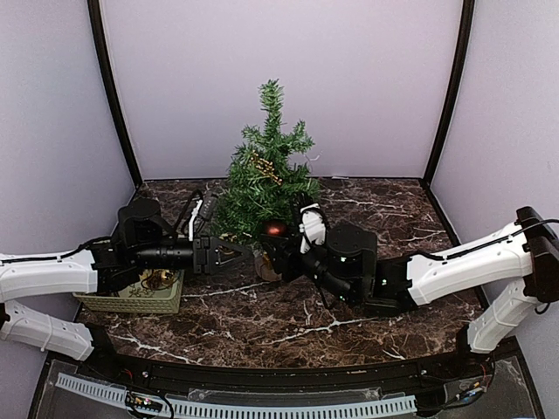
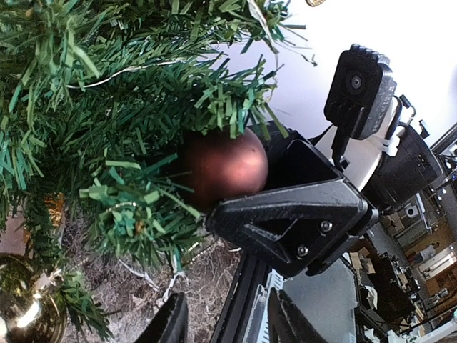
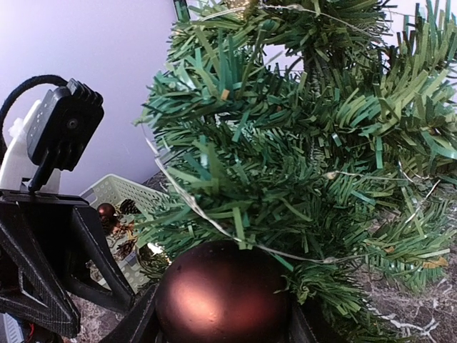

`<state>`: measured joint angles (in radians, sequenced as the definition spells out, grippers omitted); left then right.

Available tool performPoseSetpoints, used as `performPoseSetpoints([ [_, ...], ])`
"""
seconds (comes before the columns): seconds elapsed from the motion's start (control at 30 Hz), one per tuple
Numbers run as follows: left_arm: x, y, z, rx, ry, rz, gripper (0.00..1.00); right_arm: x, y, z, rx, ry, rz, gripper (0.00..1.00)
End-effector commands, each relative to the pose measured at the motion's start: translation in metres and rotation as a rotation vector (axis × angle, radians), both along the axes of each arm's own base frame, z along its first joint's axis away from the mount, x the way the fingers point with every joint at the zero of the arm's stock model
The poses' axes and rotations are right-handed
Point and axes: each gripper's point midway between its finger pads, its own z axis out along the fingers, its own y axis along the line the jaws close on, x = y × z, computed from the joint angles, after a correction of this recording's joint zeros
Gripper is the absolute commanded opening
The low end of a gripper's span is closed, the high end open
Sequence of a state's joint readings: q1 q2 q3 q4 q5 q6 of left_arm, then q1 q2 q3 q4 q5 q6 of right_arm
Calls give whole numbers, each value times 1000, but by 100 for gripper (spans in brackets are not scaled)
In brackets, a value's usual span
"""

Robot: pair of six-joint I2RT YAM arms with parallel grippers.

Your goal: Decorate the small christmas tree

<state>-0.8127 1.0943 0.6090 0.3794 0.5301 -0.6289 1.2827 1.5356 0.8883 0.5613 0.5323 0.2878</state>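
Holding a brown ball (image 3: 223, 296) against the low branches, the right pincer (image 1: 278, 240) is clamping it on both sides, probably so that it can be hung on a twig. The left pincer (image 1: 234, 253) is hovering just beside it, fingers apart with nothing seen between them, maybe to help with the branch. The small christmas tree (image 1: 266, 175) is standing at centre back of the dark marbled counter (image 1: 262, 323). A pale basket (image 1: 131, 304) is sitting at lower left, and plain light walls (image 1: 367, 87) are closing 3 sides.
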Motion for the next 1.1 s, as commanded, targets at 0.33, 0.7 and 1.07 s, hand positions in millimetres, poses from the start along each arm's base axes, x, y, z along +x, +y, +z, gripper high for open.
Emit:
performPoseSetpoints([
  [0.33,10,-16,5,60,-84,61,39,6,-8,2,68,-7,-65,38],
  [0.7,19,-19,-12,154,-110,118,42,5,-6,0,71,-3,-62,38],
  [1.07,20,-28,-18,182,-120,111,39,5,-5,0,76,-3,-56,38],
])
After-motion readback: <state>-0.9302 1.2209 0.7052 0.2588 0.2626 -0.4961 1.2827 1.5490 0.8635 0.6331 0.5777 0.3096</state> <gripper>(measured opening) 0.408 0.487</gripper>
